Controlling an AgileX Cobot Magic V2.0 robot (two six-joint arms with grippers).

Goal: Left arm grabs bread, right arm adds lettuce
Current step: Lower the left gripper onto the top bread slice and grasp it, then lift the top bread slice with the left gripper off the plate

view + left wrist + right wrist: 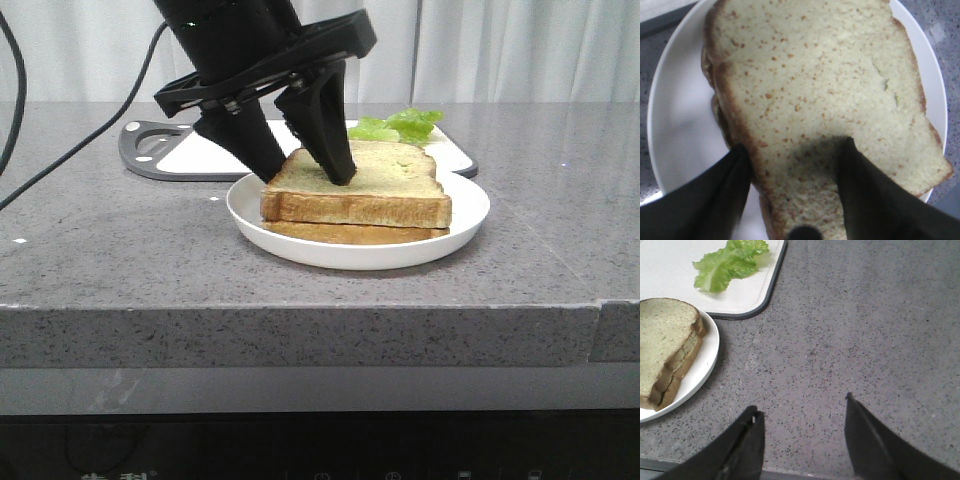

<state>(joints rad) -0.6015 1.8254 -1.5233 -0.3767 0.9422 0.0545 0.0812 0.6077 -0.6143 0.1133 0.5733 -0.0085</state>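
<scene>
I'm looking at a staged kitchen mock-up, likely in a lab: a grey speckled stone tabletop (520, 190), a white plate (470, 215) of toast, a white cutting board (747, 297) with a dark rim, and plain white curtains (520, 50) closing off the back. Below the tabletop's edge sits a dark appliance panel (320, 450).

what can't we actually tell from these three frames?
- Left hand: the front view shows one finger on top of the bread and one at its left edge, but not whether they're pinching it. The left wrist view leaves contact unclear too.
- Lower slice: mostly covered by the top slice in every view.
- Lettuce: partly hidden behind the bread in the front view.
- Right hand: absent from the front view; only its fingertips show in the right wrist view.
</scene>
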